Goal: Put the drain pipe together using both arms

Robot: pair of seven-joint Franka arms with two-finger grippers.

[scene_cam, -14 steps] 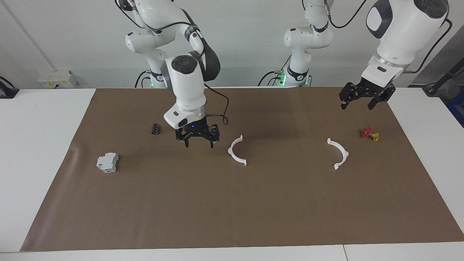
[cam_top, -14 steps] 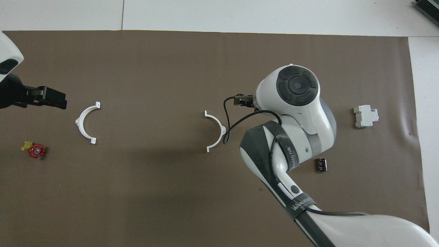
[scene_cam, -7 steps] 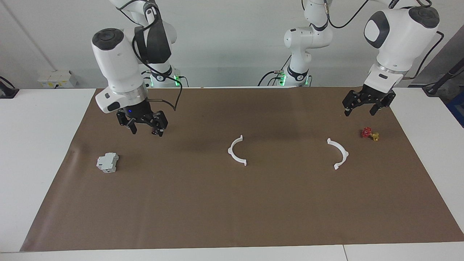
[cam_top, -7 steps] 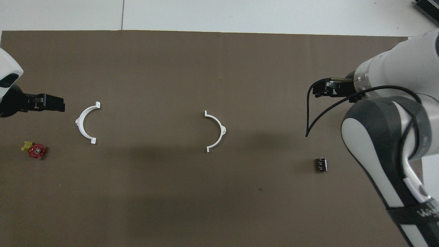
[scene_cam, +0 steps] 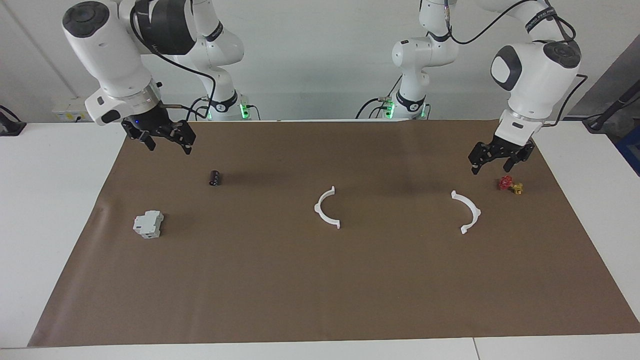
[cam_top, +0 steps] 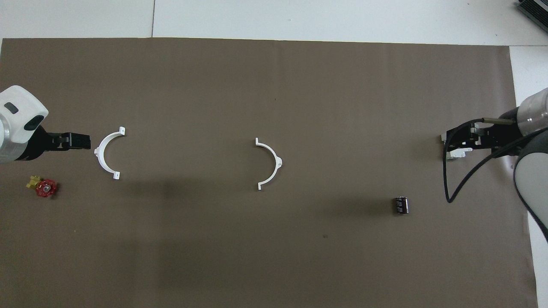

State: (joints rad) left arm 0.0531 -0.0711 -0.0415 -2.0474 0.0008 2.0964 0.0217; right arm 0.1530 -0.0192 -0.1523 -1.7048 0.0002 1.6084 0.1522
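Two white half-ring arcs flat on the brown mat, well apart: one arc [scene_cam: 327, 207] mid-desk, the other arc [scene_cam: 467, 211] toward the left arm's end. One red-and-yellow valve piece [scene_cam: 510, 185], one grey block [scene_cam: 148, 224], one dark cylinder [scene_cam: 215, 178]. Left end effector [scene_cam: 494, 161] released, empty, above the mat between the valve piece and the latter arc. Right end effector [scene_cam: 159, 141] released, empty, over the grey block at the right arm's end, well away from both arcs.

We see the table from two high cameras. One faces the robots across the brown mat [scene_cam: 320, 280], taking in both arms. The other looks steeply down from their end. Both share the mat [cam_top: 274, 85] and its parts.
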